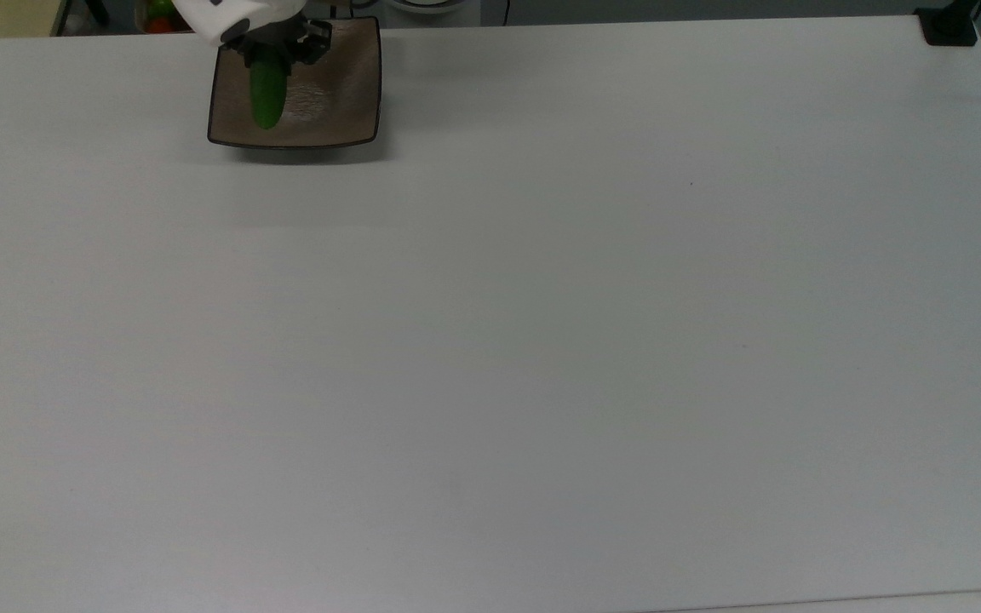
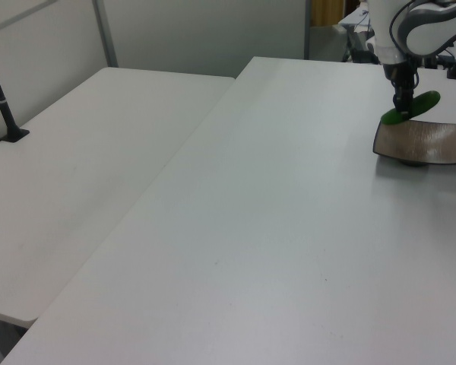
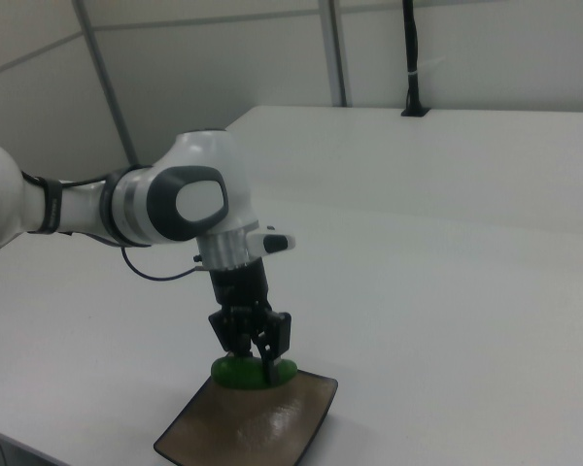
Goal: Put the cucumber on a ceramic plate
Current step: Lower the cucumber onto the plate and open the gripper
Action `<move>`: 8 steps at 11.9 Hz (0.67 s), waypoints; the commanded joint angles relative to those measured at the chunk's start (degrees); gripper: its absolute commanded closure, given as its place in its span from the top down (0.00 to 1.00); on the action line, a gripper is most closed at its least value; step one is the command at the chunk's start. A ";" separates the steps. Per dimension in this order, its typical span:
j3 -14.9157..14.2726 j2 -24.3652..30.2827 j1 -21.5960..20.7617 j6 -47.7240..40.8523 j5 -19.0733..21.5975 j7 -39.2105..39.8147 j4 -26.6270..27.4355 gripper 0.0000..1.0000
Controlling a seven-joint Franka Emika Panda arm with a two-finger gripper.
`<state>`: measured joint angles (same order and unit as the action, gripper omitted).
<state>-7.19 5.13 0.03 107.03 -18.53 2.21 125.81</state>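
Top view shows the gripper [image 1: 273, 53] near the upper left of the white table [image 1: 542, 340], its black fingers clasped around the cucumber [image 1: 267, 94]; the cucumber is dark green and runs from the fingers toward the near edge of the ceramic plate [image 1: 346, 102], lying over the top view's left half of the plate; the plate is square, brownish-tan and glossy, with a thin dark rim and rounded corners, and it sits close to the far edge of the table; whether the cucumber touches the plate surface cannot be told from this angle. Left view places the gripper [image 2: 402, 109] pointing down at a slight tilt over the far rim of the ceramic plate [image 2: 433, 144]; the cucumber [image 2: 412, 106] is held crosswise and tilted, its lower end just above or at the plate's far corner on the left view's left, its other end raised toward the left view's right; most of the cucumber is clear of the plate surface here. Right view shows the white arm [image 3: 175, 209] bending down to the gripper [image 3: 256, 361], whose fingers close on the cucumber [image 3: 255, 371] from either side; the cucumber's long side faces the camera and sits right at the far edge of the ceramic plate [image 3: 262, 422], which has a bright sheen across its middle. Behind the table in the top view, a few red, green and yellow items [image 1: 169, 14] lie past the far edge; a black post [image 3: 409, 58] stands on a second white table in the right view.
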 commanded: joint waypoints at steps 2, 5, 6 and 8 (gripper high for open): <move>-0.19 -0.65 -0.47 0.02 1.39 1.13 0.84 0.82; -0.19 -0.74 -0.56 0.02 1.39 1.12 0.84 0.91; -0.19 -0.65 -0.56 -0.06 1.39 1.12 0.84 0.94; -0.19 -0.38 -0.56 0.11 3.56 0.51 -1.96 1.00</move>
<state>-7.26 3.78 -0.23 107.04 -18.51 2.38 126.08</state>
